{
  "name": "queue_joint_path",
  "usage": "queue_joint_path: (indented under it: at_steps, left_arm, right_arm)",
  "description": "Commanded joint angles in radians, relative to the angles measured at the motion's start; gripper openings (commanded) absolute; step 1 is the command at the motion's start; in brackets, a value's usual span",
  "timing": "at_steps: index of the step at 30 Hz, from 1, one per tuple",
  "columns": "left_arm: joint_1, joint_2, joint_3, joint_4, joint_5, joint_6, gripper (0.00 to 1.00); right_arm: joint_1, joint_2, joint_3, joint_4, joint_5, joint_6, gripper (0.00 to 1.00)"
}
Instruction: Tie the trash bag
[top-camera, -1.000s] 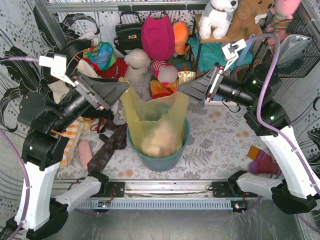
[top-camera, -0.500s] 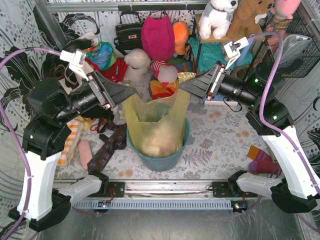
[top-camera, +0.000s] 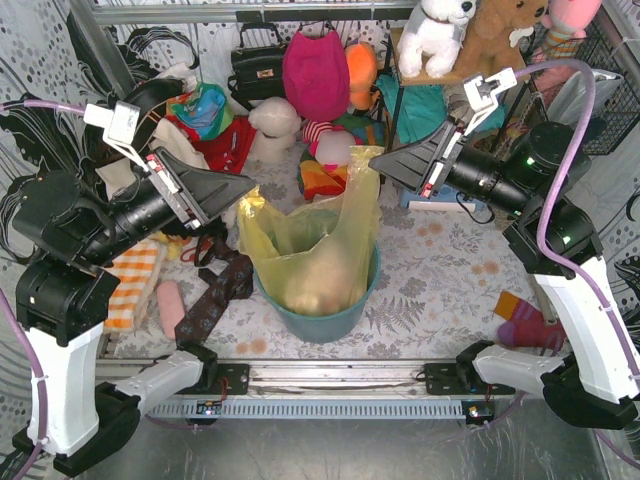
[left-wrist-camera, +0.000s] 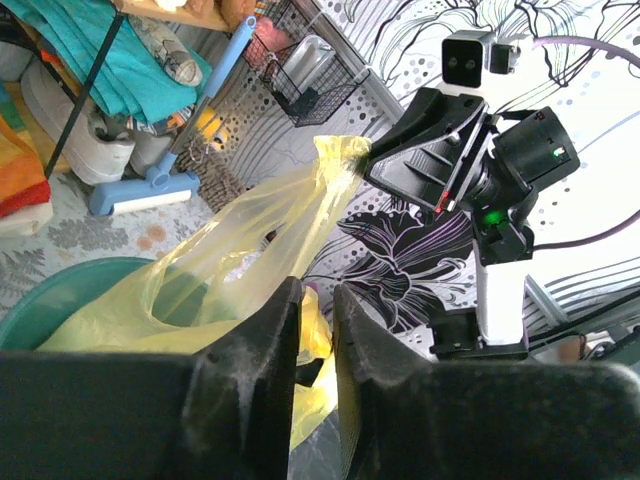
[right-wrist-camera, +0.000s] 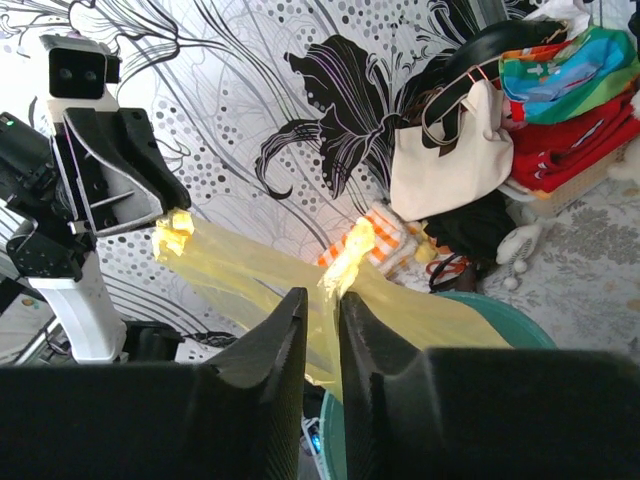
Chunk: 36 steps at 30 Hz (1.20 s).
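The trash bag (top-camera: 310, 240) is thin yellow plastic standing in the teal bin (top-camera: 352, 312), with its mouth pulled out to both sides. My left gripper (top-camera: 250, 187) is closing on the bag's left rim corner, and yellow film shows between its jaws (left-wrist-camera: 316, 295). My right gripper (top-camera: 373, 168) is closing on the raised right rim corner. The right wrist view shows the bag (right-wrist-camera: 250, 265) bunched at that gripper (right-wrist-camera: 323, 297) and stretching across to the left gripper (right-wrist-camera: 165, 205). From the left wrist view, the bag (left-wrist-camera: 230, 250) runs up to the right gripper (left-wrist-camera: 368, 163).
Plush toys, a pink backpack (top-camera: 315, 70) and a black handbag (top-camera: 258, 65) crowd the back. A white tote bag (right-wrist-camera: 450, 160) hangs at the left wall over striped cloths (top-camera: 135, 280). A colourful sock (top-camera: 525, 322) lies at the right, and a wire basket (top-camera: 600, 90) hangs at the back right.
Both grippers have nearly closed on the bag's rim corners. The left arm drew back to the left and the right arm rose, stretching the bag's mouth wider.
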Motion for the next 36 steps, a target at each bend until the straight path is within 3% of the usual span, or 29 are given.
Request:
queue_joint_path:
  at_steps: [1, 3, 4, 7, 18, 29, 36]
  left_arm:
    - [0.003, 0.001, -0.001, 0.059, -0.003, -0.003, 0.22]
    - [0.003, 0.003, -0.001, 0.056, -0.003, -0.003, 0.24]
    - [0.003, 0.006, 0.003, 0.043, -0.006, 0.0, 0.34]
    - [0.003, 0.012, 0.01, 0.008, -0.015, 0.014, 0.41]
    - [0.003, 0.022, 0.073, -0.166, -0.072, 0.095, 0.48]
    - [0.003, 0.015, 0.094, -0.098, 0.037, 0.053, 0.54]
    - [0.003, 0.032, 0.095, -0.17, 0.047, 0.088, 0.6]
  right_arm:
    - [0.005, 0.002, 0.033, 0.009, 0.007, -0.015, 0.14]
    - [0.004, 0.008, 0.035, 0.008, 0.003, -0.014, 0.13]
    - [0.004, 0.011, 0.034, 0.009, -0.001, -0.013, 0.15]
    - [0.004, 0.012, 0.024, 0.013, 0.0, -0.009, 0.19]
    - [0.006, 0.017, 0.029, -0.065, 0.067, -0.048, 0.27]
    - [0.005, 0.044, 0.056, -0.048, 0.008, -0.034, 0.34]
    - [0.005, 0.035, 0.034, -0.032, 0.009, -0.028, 0.34]
